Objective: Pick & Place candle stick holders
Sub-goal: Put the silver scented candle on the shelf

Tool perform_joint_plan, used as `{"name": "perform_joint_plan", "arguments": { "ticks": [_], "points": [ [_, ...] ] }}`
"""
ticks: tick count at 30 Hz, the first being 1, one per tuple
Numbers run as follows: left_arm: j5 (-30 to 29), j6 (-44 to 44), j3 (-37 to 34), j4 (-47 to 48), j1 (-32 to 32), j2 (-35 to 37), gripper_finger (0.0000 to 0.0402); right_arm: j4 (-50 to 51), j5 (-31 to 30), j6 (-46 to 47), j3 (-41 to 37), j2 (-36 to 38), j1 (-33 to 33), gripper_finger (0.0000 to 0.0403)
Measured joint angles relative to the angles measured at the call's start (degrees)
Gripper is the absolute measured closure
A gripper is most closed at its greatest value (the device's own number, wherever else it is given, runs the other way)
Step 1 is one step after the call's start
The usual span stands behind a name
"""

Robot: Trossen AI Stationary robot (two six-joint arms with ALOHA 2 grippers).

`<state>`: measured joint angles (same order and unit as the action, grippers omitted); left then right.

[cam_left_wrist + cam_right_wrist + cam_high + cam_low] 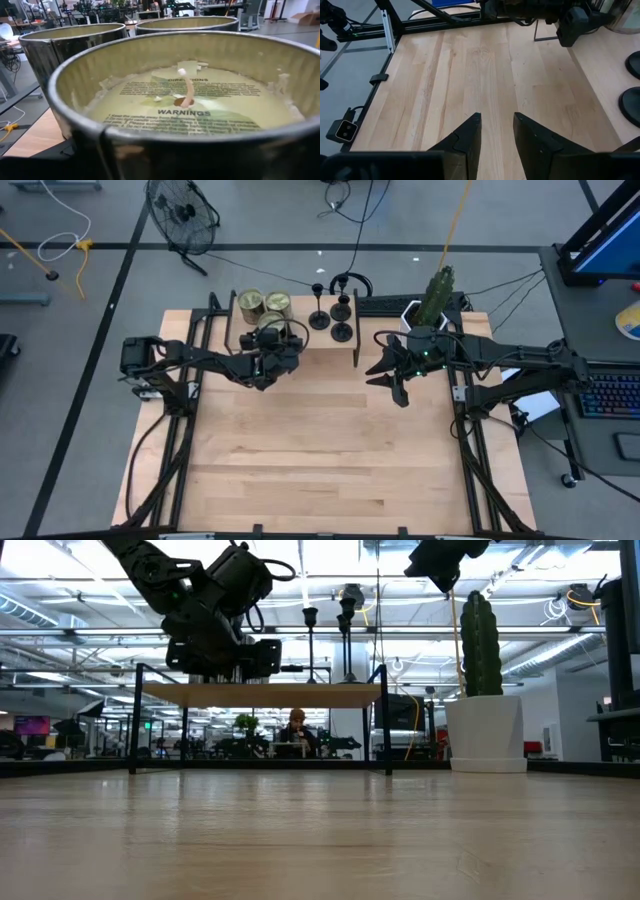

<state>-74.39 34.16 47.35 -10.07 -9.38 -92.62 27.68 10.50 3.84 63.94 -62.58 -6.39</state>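
Three black candle stick holders (318,315) (342,308) (342,332) stand on their round bases on a low wooden shelf (300,345) at the table's far side. Two of the bases show in the right wrist view (631,106) (634,65). My left gripper (270,345) is at the shelf's left part, right at a greenish-gold jar candle (185,100) that fills its wrist view; its fingers are hidden. My right gripper (497,130) is open and empty, above the bare table right of the shelf (395,375).
Two more jar candles (250,303) (277,303) stand behind the near one on the shelf. A cactus in a white pot (435,295) stands at the far right. The shelf's black frame legs (385,720) stand on the table. A person sits far behind (296,730).
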Motion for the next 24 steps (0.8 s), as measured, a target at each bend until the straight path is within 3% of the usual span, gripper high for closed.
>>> {"name": "perform_joint_plan", "arguments": {
  "ticks": [24],
  "points": [
    [-0.21, 0.65, 0.0, -0.02, -0.6, 0.0, 0.0009, 0.14, 0.02, 0.44, 0.0, -0.01, 0.0, 0.0298]
  ]
}}
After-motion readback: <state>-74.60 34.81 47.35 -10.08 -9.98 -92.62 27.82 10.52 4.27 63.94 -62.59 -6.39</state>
